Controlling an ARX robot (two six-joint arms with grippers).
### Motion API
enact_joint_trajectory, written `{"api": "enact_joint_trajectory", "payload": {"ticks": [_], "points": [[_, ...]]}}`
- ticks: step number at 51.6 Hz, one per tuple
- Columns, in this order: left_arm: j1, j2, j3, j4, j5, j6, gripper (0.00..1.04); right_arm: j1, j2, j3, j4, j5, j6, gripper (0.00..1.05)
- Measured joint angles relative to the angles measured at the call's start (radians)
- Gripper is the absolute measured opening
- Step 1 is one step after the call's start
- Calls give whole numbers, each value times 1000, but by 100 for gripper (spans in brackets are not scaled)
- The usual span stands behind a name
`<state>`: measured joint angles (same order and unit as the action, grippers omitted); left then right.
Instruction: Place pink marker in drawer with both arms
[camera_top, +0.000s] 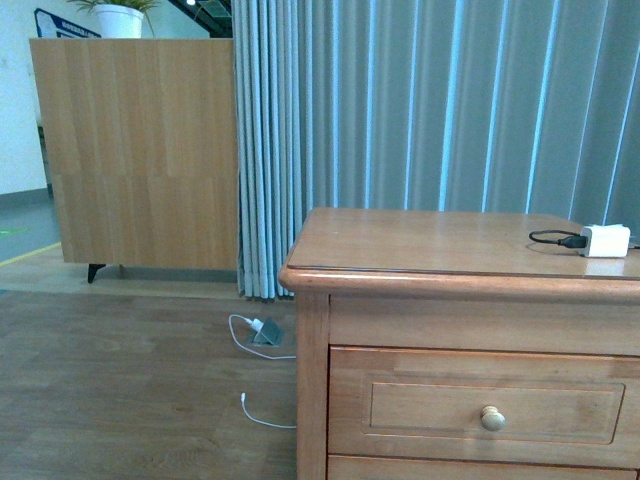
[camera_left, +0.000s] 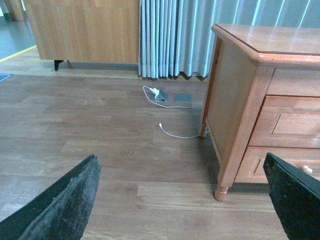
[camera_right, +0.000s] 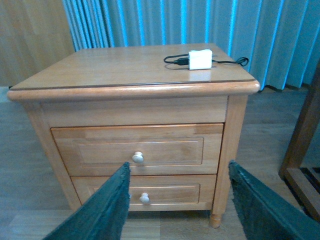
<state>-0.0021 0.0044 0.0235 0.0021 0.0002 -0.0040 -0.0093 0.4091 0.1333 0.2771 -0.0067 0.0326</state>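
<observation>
Nearest in the right wrist view, the right gripper (camera_right: 177, 200) shows two dark, rough-faced fingers (camera_right: 107, 210) spread wide apart with nothing between them; it hangs in front of the dresser, facing the drawer fronts, which looks like a ready stance for reaching a knob. The left gripper (camera_left: 182, 200) is likewise wide open and empty, its black fingers (camera_left: 65, 205) framing bare brown plank floor (camera_left: 100, 125) beside the dresser's side, so it seems parked low and clear of the furniture.

Just beyond the right gripper stands the honey-brown wooden dresser (camera_right: 135, 107). Its wide top drawer (camera_right: 137, 150), with a recessed panel and one small round light knob (camera_right: 137, 157), sits fully closed, flush with the frame; the lower drawer (camera_right: 145, 192) beneath is closed too. Judging from this, opening the top drawer is not yet done.

On the dresser top, towards the front right, lies a white charger block (camera_right: 200, 59) with a black cable (camera_right: 175, 60) trailing from it. The pink marker is not visible in any view, so I cannot tell where it is.

Further off, a white cord (camera_left: 172, 134) lies on the floor, then grey-blue pleated curtains (camera_top: 430, 100) and a tall wooden partition (camera_top: 135, 150)
</observation>
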Motion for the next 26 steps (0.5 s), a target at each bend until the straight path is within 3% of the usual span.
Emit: {"api": "enact_joint_trajectory", "payload": {"ticks": [16, 26], "points": [[0, 0, 0, 0, 0, 0, 99, 6, -95, -62, -34, 6, -24, 2], [0, 0, 0, 0, 0, 0, 99, 6, -151, -86, -68, 6, -29, 1]]}}
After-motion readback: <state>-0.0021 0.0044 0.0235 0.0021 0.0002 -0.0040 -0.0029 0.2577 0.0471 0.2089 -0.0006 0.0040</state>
